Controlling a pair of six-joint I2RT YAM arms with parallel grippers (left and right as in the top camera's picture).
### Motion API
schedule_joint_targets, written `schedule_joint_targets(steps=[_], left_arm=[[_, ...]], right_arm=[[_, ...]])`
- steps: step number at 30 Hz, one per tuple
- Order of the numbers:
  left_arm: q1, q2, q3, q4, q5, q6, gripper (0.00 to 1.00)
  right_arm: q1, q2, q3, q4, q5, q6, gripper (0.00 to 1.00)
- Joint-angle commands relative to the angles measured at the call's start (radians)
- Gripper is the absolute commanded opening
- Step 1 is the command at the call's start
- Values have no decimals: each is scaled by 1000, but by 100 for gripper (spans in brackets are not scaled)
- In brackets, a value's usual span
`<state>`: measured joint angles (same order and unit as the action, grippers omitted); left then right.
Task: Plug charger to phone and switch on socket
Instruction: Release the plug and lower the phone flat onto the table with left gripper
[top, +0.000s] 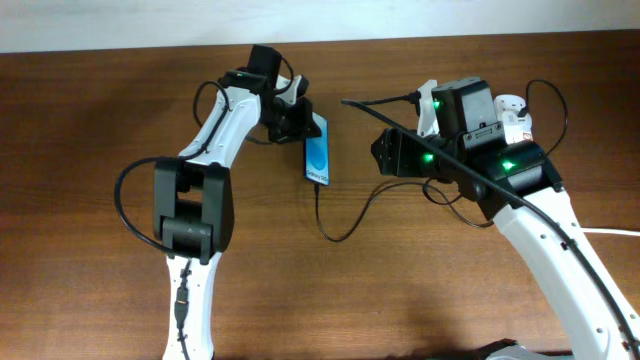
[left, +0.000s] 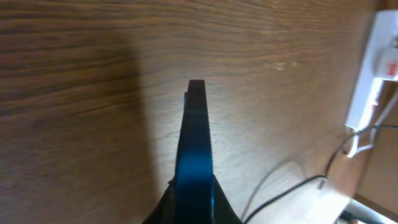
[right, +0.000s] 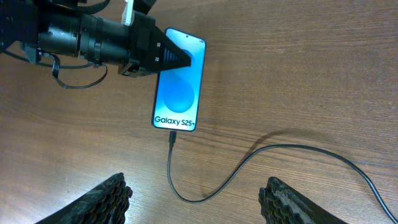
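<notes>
- Step in hand: the plugging half looks done. In the right wrist view the charger (right: 169, 163) runs straight up from lower centre, and its small plug tip meets the bottom edge of the phone (right: 180, 93), seemingly seated in the port.
- The phone sits upper centre-left of that view, blue screen up. I cannot tell whether it lies flat on the bench (top: 90, 120) or is held just off it.
- The left tool (right: 177, 59) comes in from the upper left and is clamped on the phone near its top end. The left wrist view shows the phone edge-on between the dark fingers.
- The right tool (right: 196, 202) has its two fingers spread wide at the bottom corners of its own view. It grips nothing and hangs well above the cable loop without touching it.
- From the phone the charger loops down, then sweeps right and out of the frame.
- What is left, by my reading, is the switch. The socket (left: 372, 68) shows at the upper right edge of the left wrist view, white with a red mark, well apart from the phone. In the overhead view the right arm mostly hides it, so the switch position cannot be read.
- The next move calls for the free right tool to turn away from the phone towards the socket and press the red-marked switch with one fingertip. It must not drag the cable, or the plug could pull out.
</notes>
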<state>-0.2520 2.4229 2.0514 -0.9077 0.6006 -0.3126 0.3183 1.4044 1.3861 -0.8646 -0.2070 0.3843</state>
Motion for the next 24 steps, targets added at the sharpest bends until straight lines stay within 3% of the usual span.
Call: schedule_joint_targets(steps=[1, 24], left_arm=[[5, -7, 6, -6, -50, 19, 0], [2, 23, 6, -28, -101, 19, 0]], right_arm=[[-5, -10, 20, -9, 10, -11, 72], [-5, 10, 20, -18, 9, -14, 72]])
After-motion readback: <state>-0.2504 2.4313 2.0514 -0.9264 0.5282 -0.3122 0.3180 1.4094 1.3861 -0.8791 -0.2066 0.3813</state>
